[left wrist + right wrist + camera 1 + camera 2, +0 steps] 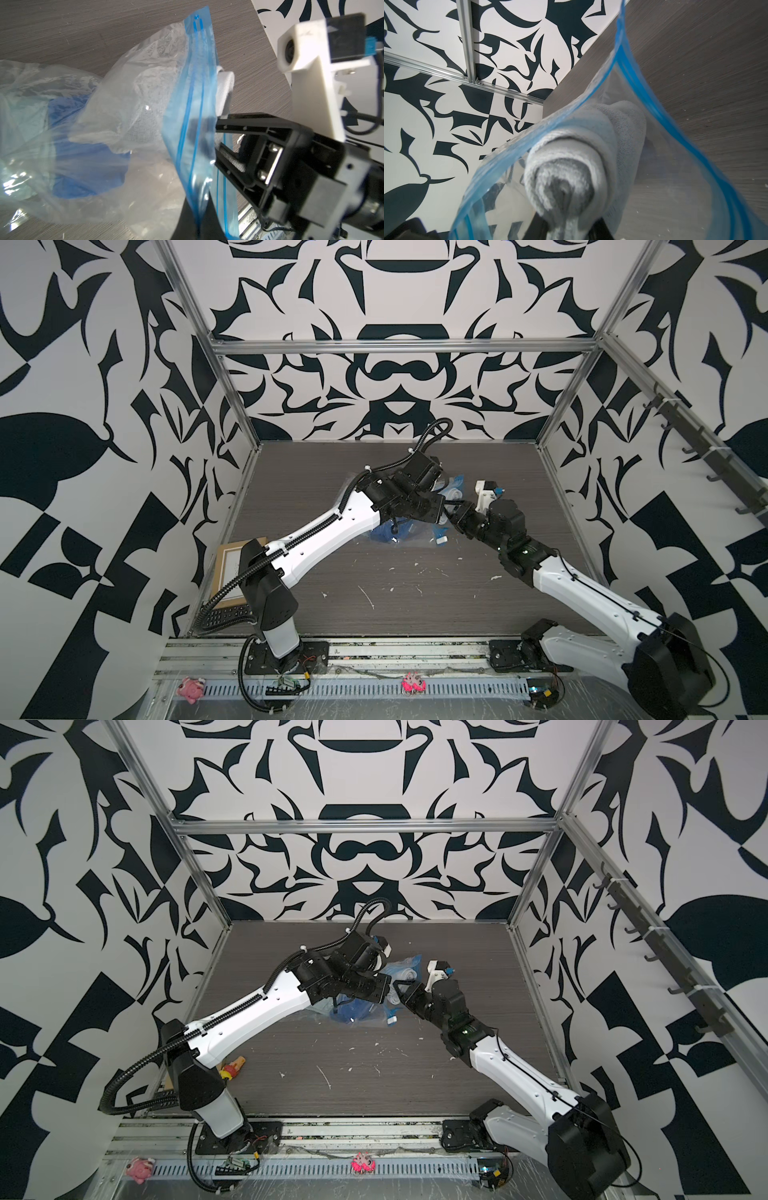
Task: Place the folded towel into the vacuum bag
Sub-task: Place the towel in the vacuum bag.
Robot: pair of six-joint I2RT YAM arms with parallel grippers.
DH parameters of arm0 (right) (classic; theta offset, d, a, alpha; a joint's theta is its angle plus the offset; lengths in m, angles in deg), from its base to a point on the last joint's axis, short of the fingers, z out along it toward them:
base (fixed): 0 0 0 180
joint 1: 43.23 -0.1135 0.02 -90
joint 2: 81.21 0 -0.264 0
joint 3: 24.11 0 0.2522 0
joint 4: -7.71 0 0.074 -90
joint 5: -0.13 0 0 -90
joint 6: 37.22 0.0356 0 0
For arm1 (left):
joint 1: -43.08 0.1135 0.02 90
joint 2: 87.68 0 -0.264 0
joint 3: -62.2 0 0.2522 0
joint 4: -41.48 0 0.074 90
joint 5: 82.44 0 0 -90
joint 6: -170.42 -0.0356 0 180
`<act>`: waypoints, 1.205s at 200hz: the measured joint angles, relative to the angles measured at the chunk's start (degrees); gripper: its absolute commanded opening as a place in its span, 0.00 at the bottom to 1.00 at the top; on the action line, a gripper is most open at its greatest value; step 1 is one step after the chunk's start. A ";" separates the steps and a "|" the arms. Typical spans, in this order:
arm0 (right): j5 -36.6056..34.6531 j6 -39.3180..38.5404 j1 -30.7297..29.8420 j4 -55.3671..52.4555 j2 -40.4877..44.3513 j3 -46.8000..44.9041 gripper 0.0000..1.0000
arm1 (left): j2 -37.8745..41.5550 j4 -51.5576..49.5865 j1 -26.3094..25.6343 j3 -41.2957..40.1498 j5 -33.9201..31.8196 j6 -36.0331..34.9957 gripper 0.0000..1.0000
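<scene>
Bright, even light, soft shadows. Wrist views blur close up; glare glints on the bag (116,116).

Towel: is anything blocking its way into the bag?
Nothing visible does. The right gripper holds the towel partway through the open blue-zipped mouth of the vacuum bag; deeper in, the plastic is just crumpled.
</scene>
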 measured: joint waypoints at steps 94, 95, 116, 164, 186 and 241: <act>13.75 -1.09 0.07 22.14 -8.90 -3.96 0.00 | 0.00 -2.40 0.09 2.03 -0.22 -2.05 0.00; 13.90 -1.16 0.07 22.27 -9.01 -3.93 0.00 | 0.00 -2.45 0.09 2.03 -0.22 -2.08 0.00; 19.04 -1.81 0.11 25.97 -12.41 -3.17 0.00 | 0.39 -2.86 0.52 1.73 -0.24 -2.45 0.00; 27.39 -5.92 0.15 25.92 -11.43 -1.92 0.00 | 4.96 -2.45 3.06 -2.58 0.72 -2.62 0.00; 27.56 -9.60 0.15 21.35 -8.26 -0.76 0.00 | 5.99 -2.23 3.67 -2.80 1.29 -3.08 0.00; 22.43 -13.38 0.13 11.21 -9.40 2.51 0.03 | 6.34 -1.03 3.85 -3.17 1.95 -3.74 0.00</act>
